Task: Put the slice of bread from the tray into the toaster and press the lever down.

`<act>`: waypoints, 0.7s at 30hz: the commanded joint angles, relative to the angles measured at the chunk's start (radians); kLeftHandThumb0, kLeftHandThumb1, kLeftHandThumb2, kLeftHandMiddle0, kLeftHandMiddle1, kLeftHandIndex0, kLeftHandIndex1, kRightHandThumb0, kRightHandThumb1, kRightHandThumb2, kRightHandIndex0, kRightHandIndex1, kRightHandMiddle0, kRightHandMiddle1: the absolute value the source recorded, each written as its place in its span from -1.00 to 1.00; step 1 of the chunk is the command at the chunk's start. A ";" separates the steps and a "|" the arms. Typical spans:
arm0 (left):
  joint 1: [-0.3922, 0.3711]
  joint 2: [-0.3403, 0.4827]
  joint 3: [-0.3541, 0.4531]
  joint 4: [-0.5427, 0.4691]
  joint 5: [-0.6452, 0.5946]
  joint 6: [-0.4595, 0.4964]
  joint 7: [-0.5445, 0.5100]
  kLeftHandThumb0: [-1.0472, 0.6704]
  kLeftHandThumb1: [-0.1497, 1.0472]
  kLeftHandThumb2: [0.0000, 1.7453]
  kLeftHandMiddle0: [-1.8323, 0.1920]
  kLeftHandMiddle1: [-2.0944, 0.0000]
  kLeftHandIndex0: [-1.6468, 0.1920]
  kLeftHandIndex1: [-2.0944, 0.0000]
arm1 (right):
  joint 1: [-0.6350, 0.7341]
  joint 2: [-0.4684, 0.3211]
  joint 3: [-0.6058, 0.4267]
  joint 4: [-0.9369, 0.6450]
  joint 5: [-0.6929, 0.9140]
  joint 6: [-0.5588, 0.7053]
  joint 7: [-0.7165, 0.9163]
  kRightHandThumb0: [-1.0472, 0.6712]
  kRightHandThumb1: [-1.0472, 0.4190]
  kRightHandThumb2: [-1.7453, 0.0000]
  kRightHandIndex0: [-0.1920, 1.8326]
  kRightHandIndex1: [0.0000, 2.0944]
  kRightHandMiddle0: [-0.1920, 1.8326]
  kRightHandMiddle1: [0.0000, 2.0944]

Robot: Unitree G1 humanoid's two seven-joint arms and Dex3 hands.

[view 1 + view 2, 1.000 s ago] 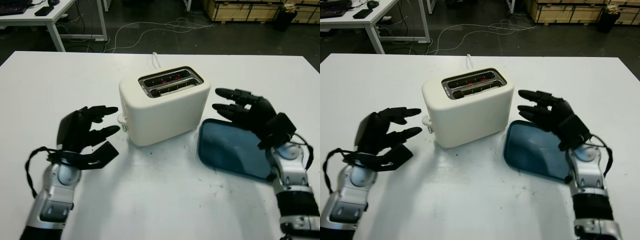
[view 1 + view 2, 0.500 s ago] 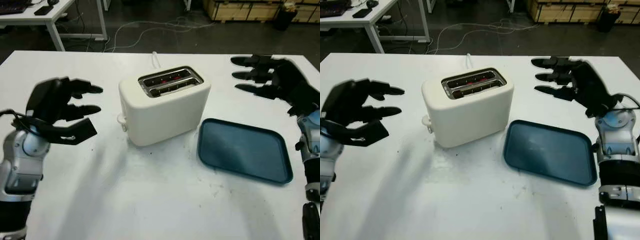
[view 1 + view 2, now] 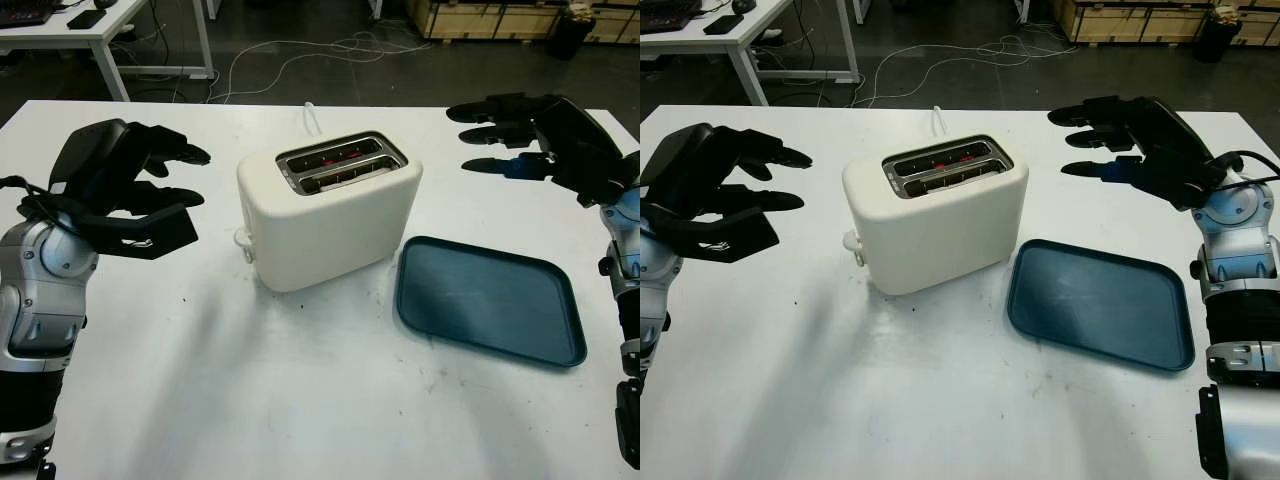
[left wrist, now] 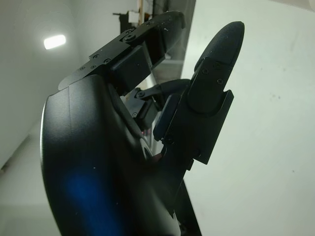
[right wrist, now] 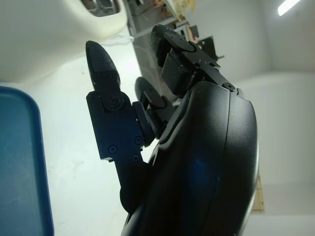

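A cream toaster (image 3: pixel 330 210) stands near the middle of a white table (image 3: pixel 300 400), its two slots facing up and glowing red inside. What sits in the slots cannot be made out, and no slice of bread can be picked out on the table or the tray. The toaster's lever (image 3: pixel 243 240) juts from the end nearest the robot's left side, low on the body. A white cord (image 3: pixel 312 117) trails away from behind the toaster toward the far edge of the table.

Just beside the toaster, on the robot's right, a blue tray (image 3: pixel 487 298) lies flat on the table.

The robot's left hand (image 3: pixel 125 190) hovers above the table well to the left of the toaster, open and holding nothing, fingers pointing toward the toaster. The right hand (image 3: pixel 535 140) is raised above the far right part of the table, beyond the tray, also open and holding nothing, its fingers reaching toward the toaster.

Beyond the table lie a dark floor with loose cables (image 3: pixel 300 55), a white desk (image 3: pixel 90 30) and wooden crates (image 3: pixel 490 18).
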 commanded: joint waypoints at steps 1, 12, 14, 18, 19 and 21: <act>-0.021 0.014 -0.009 0.009 0.017 0.012 -0.006 -0.46 0.46 -1.00 0.10 0.00 -0.34 0.93 | -0.021 0.000 0.002 0.017 0.008 -0.018 0.007 -0.15 -0.68 1.00 -0.11 -1.00 -0.19 -1.00; -0.024 0.000 -0.019 0.037 0.010 -0.003 0.015 -0.45 0.45 -1.00 0.11 -0.01 -0.36 0.92 | -0.003 0.010 0.033 -0.001 -0.020 -0.009 -0.009 -0.21 -0.68 0.99 -0.08 -0.99 -0.18 -1.00; -0.025 0.001 -0.022 0.041 0.013 -0.005 0.017 -0.45 0.45 -1.00 0.10 -0.02 -0.36 0.92 | 0.001 0.004 0.044 -0.009 -0.040 -0.019 -0.017 -0.25 -0.70 0.99 -0.07 -0.99 -0.18 -1.00; -0.027 0.004 -0.022 0.042 0.010 -0.005 0.012 -0.44 0.46 -1.00 0.11 -0.01 -0.36 0.92 | 0.010 0.002 0.055 -0.049 -0.069 0.002 -0.028 -0.31 -0.72 0.99 -0.07 -0.99 -0.17 -1.00; -0.027 0.004 -0.021 0.042 0.009 -0.006 0.011 -0.44 0.46 -1.00 0.11 -0.01 -0.36 0.92 | 0.012 0.002 0.057 -0.060 -0.074 0.007 -0.031 -0.31 -0.73 0.99 -0.07 -0.99 -0.17 -1.00; -0.026 0.005 -0.022 0.040 0.011 -0.004 0.009 -0.45 0.47 -1.00 0.10 -0.01 -0.36 0.92 | 0.016 0.005 0.056 -0.075 -0.075 0.015 -0.030 -0.30 -0.72 1.00 -0.06 -0.99 -0.17 -1.00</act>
